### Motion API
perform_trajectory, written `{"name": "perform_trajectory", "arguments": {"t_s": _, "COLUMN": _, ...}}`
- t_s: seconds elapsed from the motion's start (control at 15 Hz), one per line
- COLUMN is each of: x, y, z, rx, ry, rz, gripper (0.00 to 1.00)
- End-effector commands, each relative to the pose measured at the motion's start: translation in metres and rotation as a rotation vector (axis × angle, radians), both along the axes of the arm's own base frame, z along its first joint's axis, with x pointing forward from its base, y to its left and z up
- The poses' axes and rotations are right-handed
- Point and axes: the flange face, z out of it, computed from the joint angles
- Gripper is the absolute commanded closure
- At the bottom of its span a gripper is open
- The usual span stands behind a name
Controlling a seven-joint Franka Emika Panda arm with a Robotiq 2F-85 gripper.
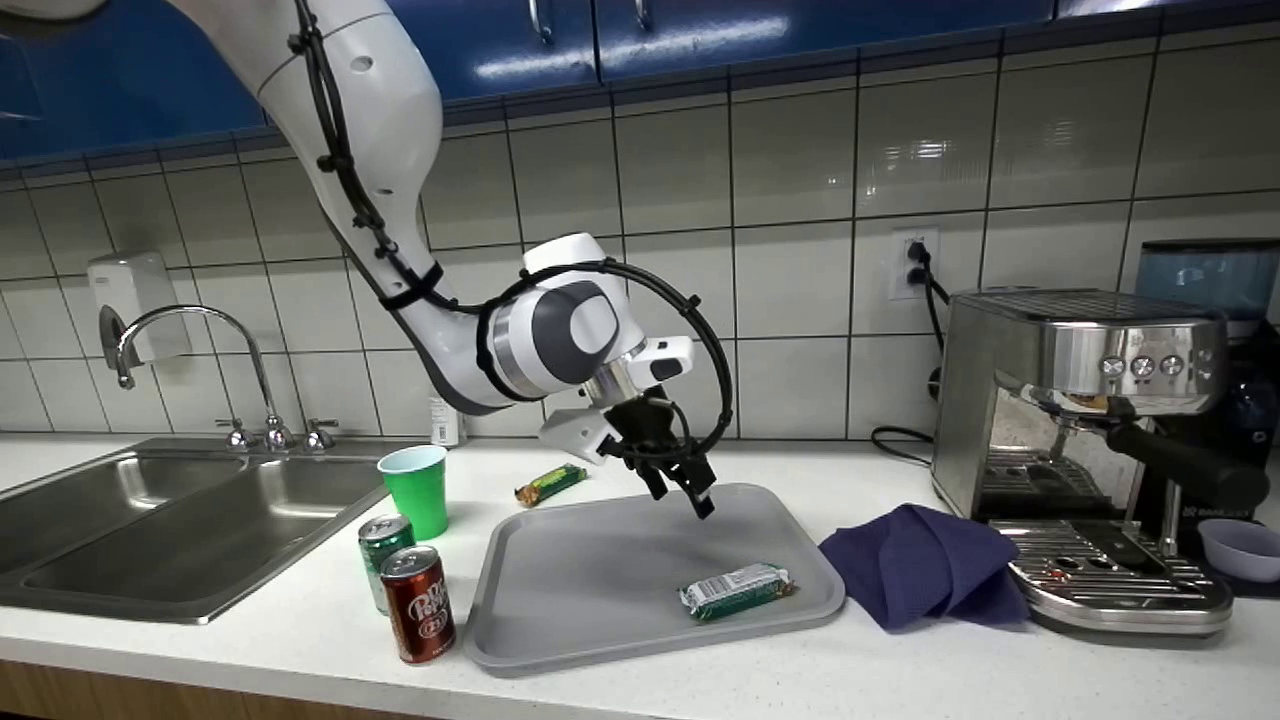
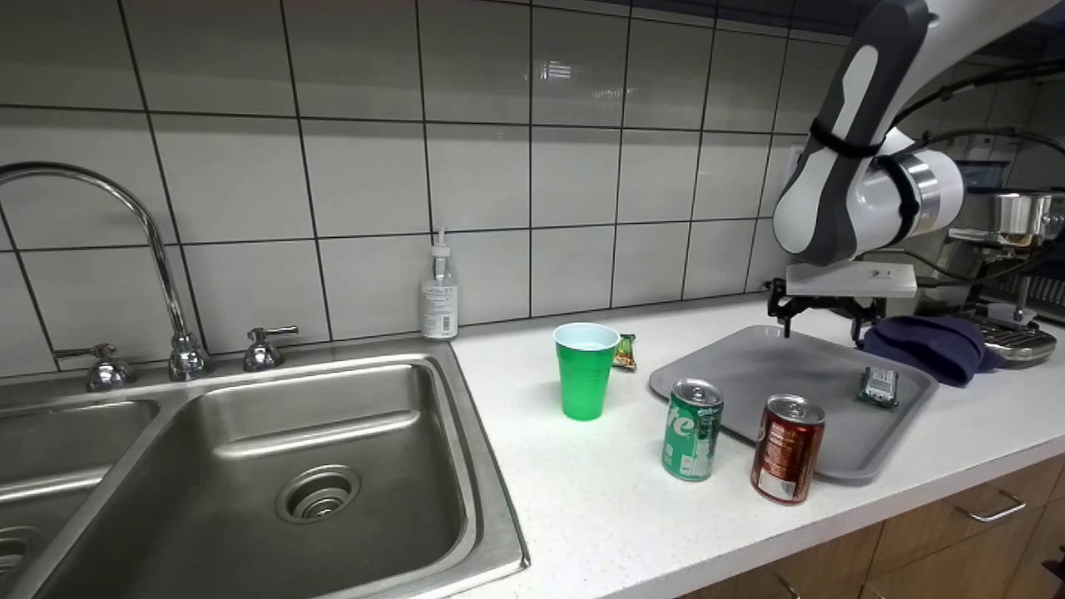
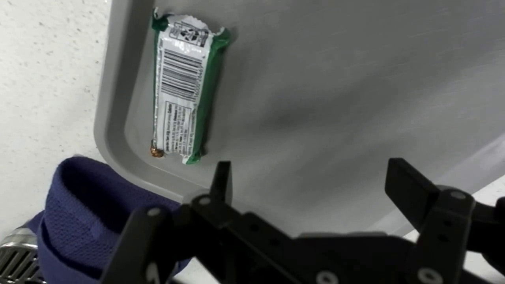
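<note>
wrist view puts the gripper (image 3: 309, 169) closest, its fingers spread wide and nothing pinched between them; they appear to hang above the tray (image 3: 103, 130) without touching it, a stance that leaves room around something slim. off to one side a green-and-white wrapped bar (image 3: 179, 90) lies flat inside the tray by a rounded corner, barcode up. its flattish shape probably keeps it from rolling, and the raised rim would likely stop it sliding off. just outside that corner sits a bunched navy cloth (image 3: 75, 209); whether it touches the rim i cannot tell.

in an exterior view a second bar (image 1: 550, 484) lies on the counter (image 1: 800, 470) near the tray's back corner, outside the rim that might contain it. a green can (image 2: 692, 433) and a dark red can (image 2: 786, 453) stand upright beside the tray, their flat bases seemingly steady. the green cup (image 2: 582, 378) near them stands mouth up, as would suit pouring.

farther out, the coffee machine (image 1: 1050, 345) is beside the cloth, which perhaps serves for drips. beyond the cup, the pump bottle (image 2: 439, 299) stands at the back corner of the sink (image 2: 495, 499), presumably handy for washing.
</note>
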Motion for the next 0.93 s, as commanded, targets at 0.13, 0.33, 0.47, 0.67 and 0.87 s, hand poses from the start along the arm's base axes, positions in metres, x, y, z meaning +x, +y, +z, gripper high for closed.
{"name": "perform_trajectory", "arguments": {"t_s": 0.13, "x": 0.004, "y": 0.035, "z": 0.017, "rx": 0.024, "ry": -0.014, "rz": 0.093, "gripper": 0.00}}
{"name": "perform_trajectory", "arguments": {"t_s": 0.33, "x": 0.013, "y": 0.052, "z": 0.019, "rx": 0.033, "ry": -0.022, "rz": 0.128, "gripper": 0.00}}
{"name": "perform_trajectory", "arguments": {"t_s": 0.47, "x": 0.018, "y": 0.065, "z": 0.018, "rx": 0.040, "ry": -0.023, "rz": 0.151, "gripper": 0.00}}
{"name": "perform_trajectory", "arguments": {"t_s": 0.67, "x": 0.027, "y": 0.083, "z": 0.015, "rx": 0.051, "ry": -0.024, "rz": 0.178, "gripper": 0.00}}
{"name": "perform_trajectory", "arguments": {"t_s": 0.87, "x": 0.036, "y": 0.099, "z": 0.013, "rx": 0.063, "ry": -0.027, "rz": 0.201, "gripper": 0.00}}
